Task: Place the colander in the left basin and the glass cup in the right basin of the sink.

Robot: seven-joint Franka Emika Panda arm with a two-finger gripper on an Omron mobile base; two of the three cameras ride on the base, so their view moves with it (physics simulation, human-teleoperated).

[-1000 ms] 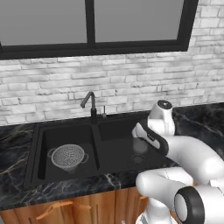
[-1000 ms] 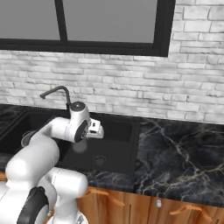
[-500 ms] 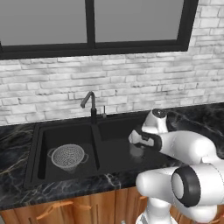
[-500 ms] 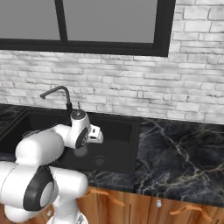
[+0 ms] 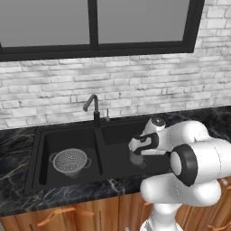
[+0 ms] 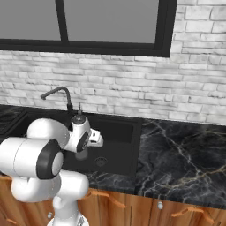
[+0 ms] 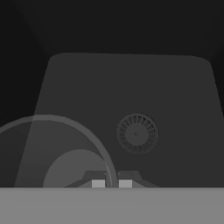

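Lower than a second ago, my arm has folded forward and carried the gripper point(image 7: 111, 183) down into the right basin point(image 5: 118, 135), while the colander point(image 5: 70, 161) has not shifted. It sits upright on the floor of the left basin point(image 5: 61, 142), well apart from the black divider point(image 5: 99, 151) that splits the sink point(image 5: 38, 153).

From the hand view I see the two fingertips point(image 7: 98, 183) pinched on the thin rim of the glass cup point(image 7: 52, 153), one on each side of the wall, so the gripper is clamped on the cup. Its round mouth and paler base spread out to the left of the fingers, and the round basin drain point(image 7: 137, 133) lies beyond, to the right of the cup.

From the left base view the cup point(image 5: 136, 159) hangs as a faint grey tumbler under the white hand, inside the right basin; whether its base touches the basin floor I cannot tell. The curved faucet point(image 5: 92, 108) stands at the middle of the back edge, behind the divider.
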